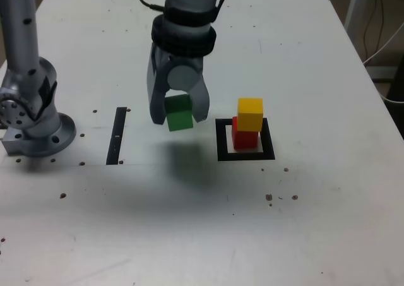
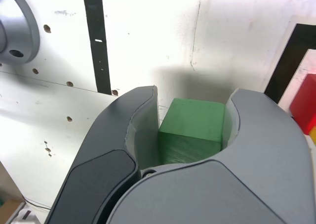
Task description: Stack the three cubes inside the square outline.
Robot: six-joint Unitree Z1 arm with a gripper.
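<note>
A green cube [image 1: 178, 112] hangs above the table, clamped between my gripper's [image 1: 178, 117] two grey fingers; its shadow falls on the table below. The wrist view shows the same green cube [image 2: 191, 131] pressed on both sides inside the gripper [image 2: 190, 110]. To the exterior view's right of the gripper lies the black square outline [image 1: 245, 154]. Inside it a red cube [image 1: 245, 138] stands with a yellow cube [image 1: 250, 113] stacked on top. In the wrist view only an edge of the outline [image 2: 287, 61] and a part of the red cube [image 2: 306, 99] show.
A narrow black strip [image 1: 117, 134] lies flat at the exterior view's left of the gripper. The arm's grey base [image 1: 31, 119] stands at the far left of the table. Small holes dot the white table [image 1: 303, 235].
</note>
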